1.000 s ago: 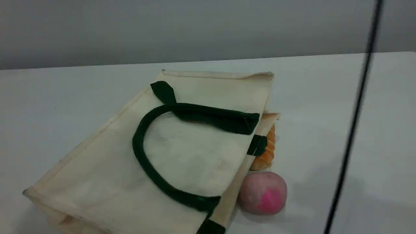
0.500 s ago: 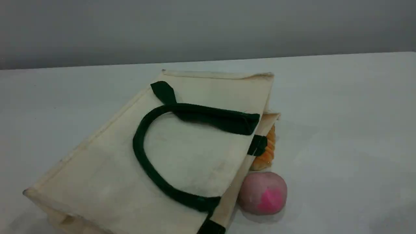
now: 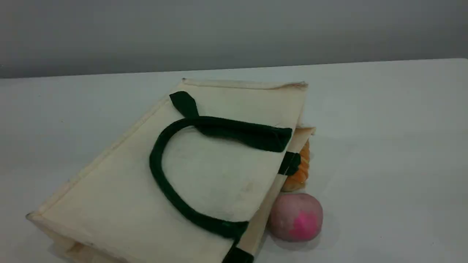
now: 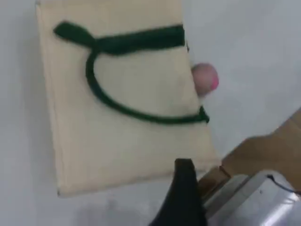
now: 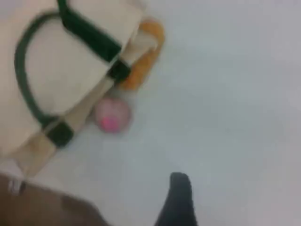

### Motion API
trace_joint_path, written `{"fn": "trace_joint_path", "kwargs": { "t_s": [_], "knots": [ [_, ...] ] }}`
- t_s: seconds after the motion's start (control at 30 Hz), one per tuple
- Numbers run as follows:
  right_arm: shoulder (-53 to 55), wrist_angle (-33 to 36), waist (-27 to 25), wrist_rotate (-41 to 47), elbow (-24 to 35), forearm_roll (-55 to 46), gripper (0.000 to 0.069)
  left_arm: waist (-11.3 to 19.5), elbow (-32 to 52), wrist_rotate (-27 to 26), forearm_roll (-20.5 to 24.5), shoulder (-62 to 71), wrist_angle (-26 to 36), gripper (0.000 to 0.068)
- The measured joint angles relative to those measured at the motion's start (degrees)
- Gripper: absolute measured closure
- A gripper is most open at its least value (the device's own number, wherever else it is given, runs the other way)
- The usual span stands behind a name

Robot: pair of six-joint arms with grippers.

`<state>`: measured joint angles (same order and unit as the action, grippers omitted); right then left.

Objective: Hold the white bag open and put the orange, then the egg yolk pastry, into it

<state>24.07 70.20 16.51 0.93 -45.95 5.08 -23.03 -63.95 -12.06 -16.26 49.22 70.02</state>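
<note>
The white bag (image 3: 219,171) lies flat on the table, mouth toward the right, with a dark green handle (image 3: 157,160) looped over its top face. It also fills the left wrist view (image 4: 122,136) and the upper left of the right wrist view (image 5: 70,70). The two foods for the bag are in view at its mouth. Neither arm shows in the scene view. My left gripper (image 4: 184,181) hovers off the bag's near side edge, showing one dark fingertip and holding nothing. My right gripper (image 5: 178,195) hangs over bare table right of the bag, also empty.
A ridged orange bread roll (image 3: 298,171) lies half under the bag's mouth edge. A pinkish ball with a magenta patch (image 3: 296,217) sits just beside it. A brown wooden edge (image 4: 263,150) and a grey metal part (image 4: 254,197) show past the table.
A thin black cable that crossed the right side of the scene view one second ago has left the view. The bag and foods have not moved.
</note>
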Motion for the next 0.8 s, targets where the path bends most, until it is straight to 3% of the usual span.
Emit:
{"fn": "trace_joint_path", "kwargs": {
  "t_s": [0.17,0.33,0.53,0.7,0.8],
  "knots": [
    [-7.65,0.0,0.0,0.36,0.0,-2.16,0.0139,0.0,9.21,5.53,5.61,-8.9,0.05,0.0135],
    [-8.43,-0.01,0.0,0.36,-0.05,-2.92,0.0139,0.0,17.44,11.55,10.3,-18.26,0.05,0.0135],
    [-8.67,-1.04,0.0,0.35,4.93,-4.09,0.0139,0.0,25.87,10.85,10.53,-29.3,-3.92,0.0135],
    [-8.67,-5.44,0.0,0.35,14.04,-4.45,0.0139,0.0,30.86,10.78,12.54,-36.59,-6.46,0.0135],
    [-8.67,-10.17,0.0,0.56,15.65,-4.01,0.0139,0.0,32.47,10.78,13.66,-38.05,-7.45,0.0135]
  ]
}}
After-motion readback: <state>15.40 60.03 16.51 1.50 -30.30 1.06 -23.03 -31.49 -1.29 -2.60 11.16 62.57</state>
